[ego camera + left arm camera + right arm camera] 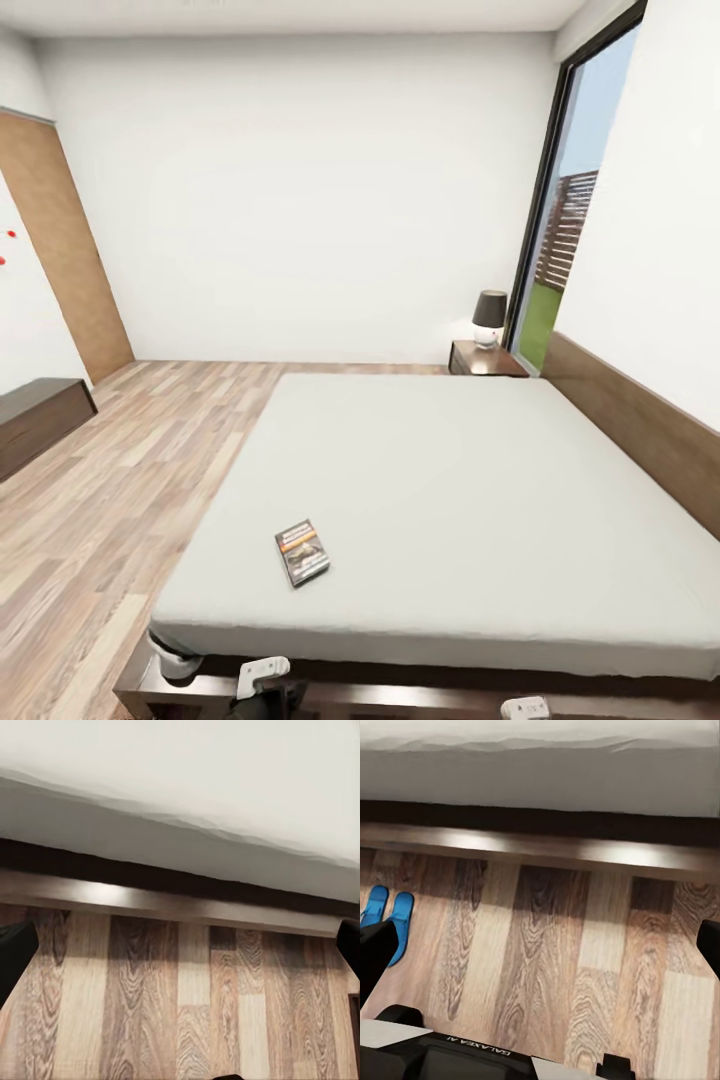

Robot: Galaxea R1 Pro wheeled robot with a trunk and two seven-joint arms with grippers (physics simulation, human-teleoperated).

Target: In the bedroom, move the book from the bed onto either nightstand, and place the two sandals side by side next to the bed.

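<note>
We face the bed (460, 500), its pale mattress filling the bedroom from 12 to 3 o'clock. The book (302, 552) lies flat near its front edge, at 11 o'clock. The nightstand (486, 359) stands in the far corner by the window (560, 220). Open plank floor (90, 500) runs along 9 to 11 o'clock. In the right wrist view, two sandals (390, 921) lie side by side beside the frame. Both grippers' fingers stand wide apart, holding nothing.

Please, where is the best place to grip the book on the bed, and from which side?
The book lies flat on the mattress of the bed, near its foot edge. Probably come from above and pinch across its narrow width, since the thin edges offer little from the side.
</note>
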